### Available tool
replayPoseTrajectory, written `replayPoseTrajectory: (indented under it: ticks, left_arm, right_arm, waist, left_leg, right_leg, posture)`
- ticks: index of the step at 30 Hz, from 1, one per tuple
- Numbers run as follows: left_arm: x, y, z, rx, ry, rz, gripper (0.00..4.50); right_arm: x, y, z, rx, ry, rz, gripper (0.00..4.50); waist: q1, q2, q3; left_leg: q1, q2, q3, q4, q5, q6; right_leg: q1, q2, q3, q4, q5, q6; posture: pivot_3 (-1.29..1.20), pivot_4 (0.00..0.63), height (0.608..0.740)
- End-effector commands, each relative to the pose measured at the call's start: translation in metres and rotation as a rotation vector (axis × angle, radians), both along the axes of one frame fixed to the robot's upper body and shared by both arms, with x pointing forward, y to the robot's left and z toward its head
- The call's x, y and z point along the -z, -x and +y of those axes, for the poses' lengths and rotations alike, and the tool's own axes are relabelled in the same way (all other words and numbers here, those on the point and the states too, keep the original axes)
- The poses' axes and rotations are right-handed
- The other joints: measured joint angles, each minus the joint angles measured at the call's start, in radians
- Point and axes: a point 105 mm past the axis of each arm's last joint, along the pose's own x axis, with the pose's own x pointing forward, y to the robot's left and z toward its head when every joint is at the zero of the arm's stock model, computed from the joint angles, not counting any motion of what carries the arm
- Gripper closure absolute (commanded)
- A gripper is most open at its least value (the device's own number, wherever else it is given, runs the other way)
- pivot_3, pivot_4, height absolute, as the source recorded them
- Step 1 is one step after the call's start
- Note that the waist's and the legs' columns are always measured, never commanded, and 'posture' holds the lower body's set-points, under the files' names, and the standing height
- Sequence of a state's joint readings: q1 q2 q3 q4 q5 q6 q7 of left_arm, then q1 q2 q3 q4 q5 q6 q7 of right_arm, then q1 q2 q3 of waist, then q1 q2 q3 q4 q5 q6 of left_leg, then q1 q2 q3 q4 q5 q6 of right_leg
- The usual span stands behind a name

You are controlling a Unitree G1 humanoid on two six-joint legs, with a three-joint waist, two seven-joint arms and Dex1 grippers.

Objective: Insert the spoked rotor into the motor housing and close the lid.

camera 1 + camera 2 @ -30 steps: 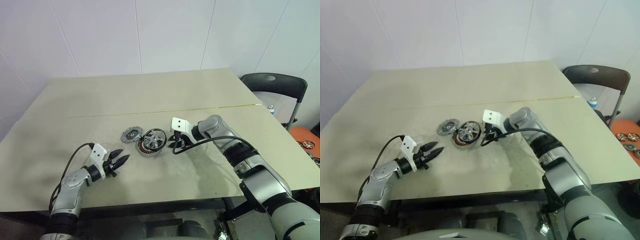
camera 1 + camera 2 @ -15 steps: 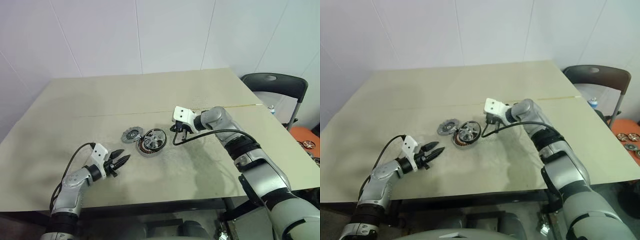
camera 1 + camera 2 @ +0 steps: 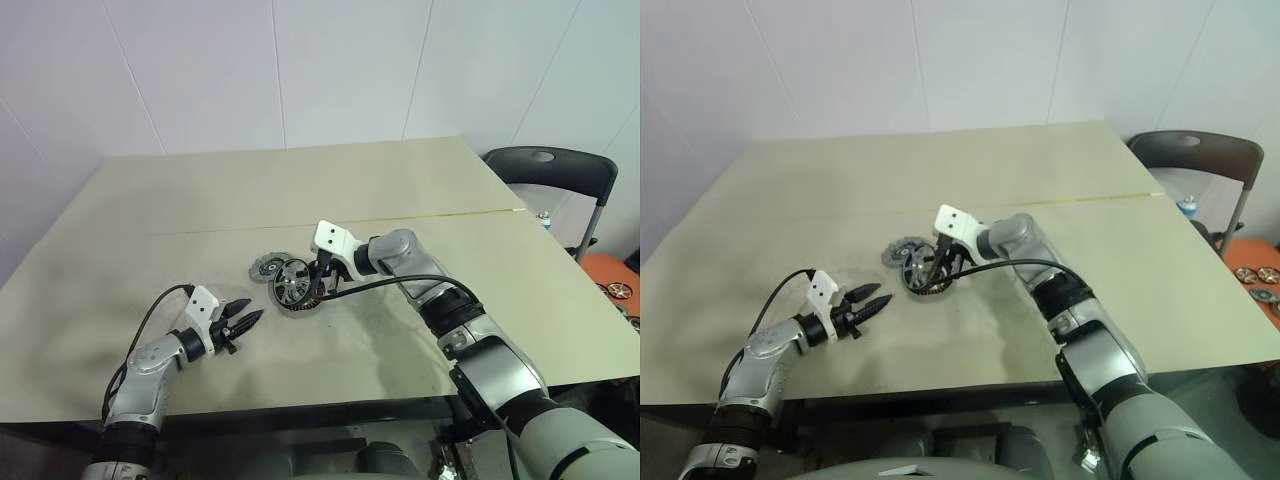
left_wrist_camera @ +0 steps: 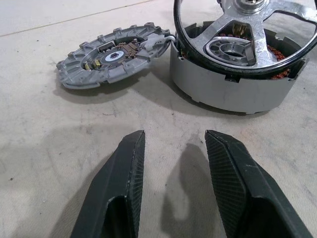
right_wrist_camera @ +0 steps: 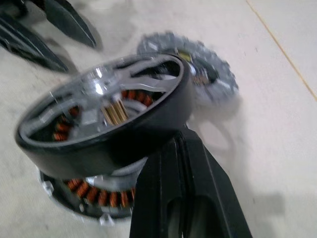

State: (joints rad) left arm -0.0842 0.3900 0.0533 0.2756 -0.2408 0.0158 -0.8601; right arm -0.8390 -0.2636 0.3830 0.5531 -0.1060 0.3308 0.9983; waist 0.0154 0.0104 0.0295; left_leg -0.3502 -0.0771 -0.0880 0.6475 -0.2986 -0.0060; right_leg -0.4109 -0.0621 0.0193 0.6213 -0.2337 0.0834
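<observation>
R gripper (image 3: 322, 272) swung left onto spoked rotor (image 3: 293, 279), fingers now closed

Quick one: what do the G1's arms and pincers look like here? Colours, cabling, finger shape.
Both arms are silver-grey metallic shells with black joint bands. Each wrist carries a white block-shaped camera housing, with a loose black cable looping from it back along the forearm. The left pincer and right pincer each have two black fingers; the left's are tapered to blunt tips, with a fine woven, carbon-fibre-like texture. No markings are legible.
</observation>
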Motion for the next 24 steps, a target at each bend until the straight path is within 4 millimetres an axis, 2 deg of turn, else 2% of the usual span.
replayPoseTrajectory:
  ticks: [1,5,11,16,19,21,24]
  left_arm:
    - [0.012,0.007,-0.013,0.04,0.008,0.054,2.45]
    - [0.013,0.006,-0.014,0.046,0.007,0.056,2.45]
    - [0.013,0.006,-0.016,0.053,0.007,0.059,2.45]
    - [0.013,0.007,-0.016,0.052,0.005,0.06,2.45]
    - [0.013,0.006,-0.015,0.05,0.004,0.056,2.45]
    - [0.011,0.004,-0.015,0.046,0.004,0.047,2.45]
    - [0.009,0.004,-0.014,0.044,0.004,0.037,2.45]
  right_arm:
    - [-0.012,-0.006,-0.002,0.017,-0.02,-0.052,4.46]
    - [-0.012,-0.011,-0.006,0.044,-0.014,-0.08,4.46]
    - [-0.02,-0.03,-0.014,0.132,-0.018,-0.177,4.46]
    - [-0.024,-0.036,-0.015,0.155,-0.038,-0.202,4.46]
    - [-0.038,-0.026,0.003,0.107,-0.196,-0.137,4.46]
    - [-0.043,-0.004,0.02,0.016,-0.339,-0.006,4.46]
    - [-0.021,0.015,0.024,-0.031,-0.315,0.065,4.46]
  waist:
    - [-0.001,0.0,0.0]
    - [-0.001,0.0,0.0]
    - [-0.001,0.0,0.0]
    - [-0.001,0.001,0.0]
    - [-0.001,0.001,0.0]
    - [-0.001,0.001,0.0]
    - [0.0,0.001,-0.001]
  left_leg:
    - [0.0,0.0,0.0,0.0,0.0,0.0]
    - [0.0,0.0,0.0,0.0,0.0,0.0]
    - [0.0,0.0,0.0,0.0,0.0,0.0]
    - [0.0,0.0,0.0,0.0,0.0,0.0]
    - [0.0,0.0,0.0,0.0,0.0,0.0]
    - [0.0,0.0,0.0,0.0,0.0,0.0]
    - [0.001,0.0,0.0,0.0,0.0,0.0]
  right_leg:
    - [0.0,0.0,0.0,0.0,0.0,0.0]
    - [0.0,0.0,0.0,0.0,0.0,0.0]
    - [0.0,0.0,0.0,0.0,0.0,0.0]
    - [0.0,0.0,0.0,0.0,0.0,0.0]
    - [0.0,0.0,0.0,0.0,0.0,0.0]
    - [0.0,0.0,0.0,0.0,0.0,0.0]
    - [0.001,0.0,0.0,0.0,0.0,0.0]
  posture:
    - [0.0,0.0,0.74]
    - [0.0,0.0,0.74]
    - [0.0,0.0,0.74]
    - [0.0,0.0,0.74]
    - [0.0,0.0,0.74]
    - [0.0,0.0,0.74]
    - [0.0,0.0,0.74]
